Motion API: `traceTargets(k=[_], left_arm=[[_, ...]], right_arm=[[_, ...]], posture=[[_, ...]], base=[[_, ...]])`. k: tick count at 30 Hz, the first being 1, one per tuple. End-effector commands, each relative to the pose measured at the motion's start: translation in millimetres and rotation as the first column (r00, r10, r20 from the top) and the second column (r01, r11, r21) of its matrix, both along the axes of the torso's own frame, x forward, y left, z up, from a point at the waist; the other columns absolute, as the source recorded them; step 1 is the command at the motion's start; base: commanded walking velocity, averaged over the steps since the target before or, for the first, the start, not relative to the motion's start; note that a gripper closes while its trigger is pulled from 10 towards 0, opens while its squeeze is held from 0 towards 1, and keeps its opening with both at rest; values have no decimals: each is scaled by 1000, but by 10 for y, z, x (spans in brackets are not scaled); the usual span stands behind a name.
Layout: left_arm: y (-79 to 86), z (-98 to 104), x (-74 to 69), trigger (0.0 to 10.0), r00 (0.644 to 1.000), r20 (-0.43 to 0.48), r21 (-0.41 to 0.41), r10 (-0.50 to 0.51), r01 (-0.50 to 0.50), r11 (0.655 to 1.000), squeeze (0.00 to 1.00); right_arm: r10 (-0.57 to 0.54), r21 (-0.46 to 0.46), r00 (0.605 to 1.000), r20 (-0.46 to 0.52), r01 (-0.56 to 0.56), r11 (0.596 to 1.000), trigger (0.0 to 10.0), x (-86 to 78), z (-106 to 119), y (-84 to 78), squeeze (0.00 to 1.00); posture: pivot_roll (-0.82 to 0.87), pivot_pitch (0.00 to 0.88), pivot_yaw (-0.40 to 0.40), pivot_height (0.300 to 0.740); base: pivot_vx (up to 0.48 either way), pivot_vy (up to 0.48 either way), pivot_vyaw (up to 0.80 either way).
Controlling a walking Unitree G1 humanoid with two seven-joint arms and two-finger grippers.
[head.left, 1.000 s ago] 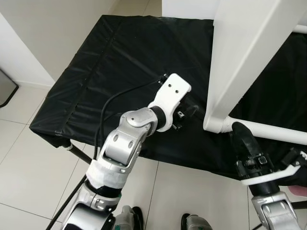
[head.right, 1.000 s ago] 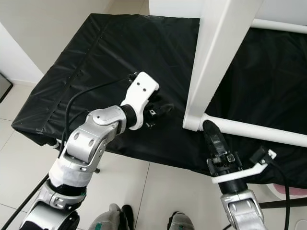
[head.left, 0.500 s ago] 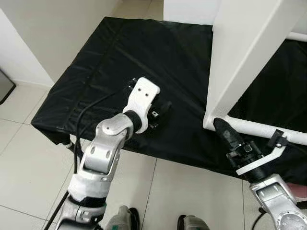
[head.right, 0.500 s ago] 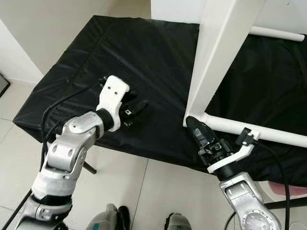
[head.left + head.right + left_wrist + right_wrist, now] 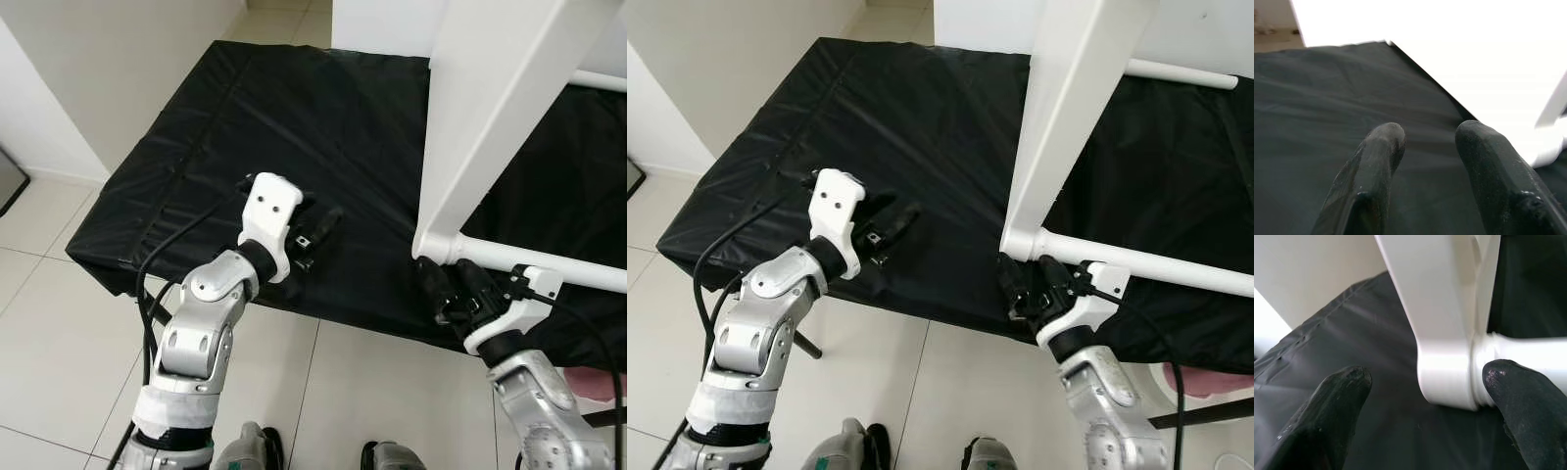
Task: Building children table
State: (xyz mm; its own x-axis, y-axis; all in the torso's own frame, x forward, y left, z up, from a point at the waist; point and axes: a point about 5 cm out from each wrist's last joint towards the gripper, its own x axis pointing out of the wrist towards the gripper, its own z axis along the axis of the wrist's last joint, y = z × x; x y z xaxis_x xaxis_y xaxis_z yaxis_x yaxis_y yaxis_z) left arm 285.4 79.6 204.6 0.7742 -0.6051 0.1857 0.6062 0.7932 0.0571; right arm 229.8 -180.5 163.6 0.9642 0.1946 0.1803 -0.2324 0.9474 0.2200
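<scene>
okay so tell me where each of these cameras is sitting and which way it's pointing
Head stereo pair: on the head, looking forward and down at the black-covered table and white frame; both arms show, left gripper and right gripper.
Left wrist: along its two parted fingers over the black cover.
Right wrist: along its wide-apart fingers at the frame's corner joint.
Shared: the white frame and black cover.

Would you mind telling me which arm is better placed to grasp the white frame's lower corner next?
The right. Its right gripper is open just below the white frame corner joint, while the left gripper hovers over the black cloth, further off.
</scene>
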Motion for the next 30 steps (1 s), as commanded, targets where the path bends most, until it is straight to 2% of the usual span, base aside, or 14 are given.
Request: traceTargets(k=[1,4,8,10,11,12,14,17,22,23,25,27,30], left_arm=[[123,-52,38,10000,984,-15,-29,179,-179,983,0],[186,-156,14,10000,976,-22,-11,218,-219,976,0],[201,-180,9,10000,973,-26,-12,228,-229,973,0],[267,-256,-14,10000,959,-6,-21,284,-284,959,0],[310,-318,-25,10000,948,-13,-31,317,-317,948,0],[310,-318,-25,10000,948,-13,-31,317,-317,948,0],[351,-382,-37,10000,937,-27,-42,347,-348,937,0],[412,-437,-54,10000,928,-24,-58,373,-374,926,0],[439,-452,-66,10000,923,-15,-62,385,-386,921,0],[484,-453,-82,10000,915,-7,-78,404,-403,912,0],[484,-453,-82,10000,915,-7,-78,404,-403,912,0],[542,-463,-122,10000,902,-7,-100,431,-430,898,0],[530,-492,-165,10000,902,-12,-104,432,-431,896,0]], right_arm=[[-33,-35,999,9,33,999,10000,-2,-12,21,0],[-71,-86,997,22,73,994,10000,-6,-29,40,0],[-87,-90,996,26,89,992,10000,-4,-43,41,0],[-120,-129,992,28,123,984,10000,16,-154,58,0],[-124,-186,991,41,129,974,10000,21,-218,86,0],[-124,-186,991,41,129,974,10000,21,-218,86,0],[-117,-249,991,58,128,960,10000,22,-277,122,0],[-170,-241,983,66,181,954,10000,55,-291,121,0],[-197,-237,978,73,209,949,10000,65,-290,115,0],[-246,-236,966,78,257,937,10000,69,-295,87,0],[-246,-236,966,78,257,937,10000,69,-295,87,0],[-313,-250,946,81,323,913,10000,48,-323,37,0],[-320,-261,944,81,330,907,10000,44,-348,34,0]], posture=[[-148,103,84,740],[-144,102,83,740],[-144,102,83,740],[-131,95,72,740],[-129,95,69,740],[-129,95,69,740],[-129,95,69,740],[-122,88,56,740],[-120,88,59,740],[-120,92,61,740],[-120,92,61,740],[-115,97,61,740],[-114,94,53,740]], base=[[0,0,0],[0,0,0],[0,0,0],[0,0,0],[0,0,0],[0,0,0],[0,0,0],[0,0,0],[0,0,0],[0,0,0],[0,0,0],[0,0,0],[0,0,0]])
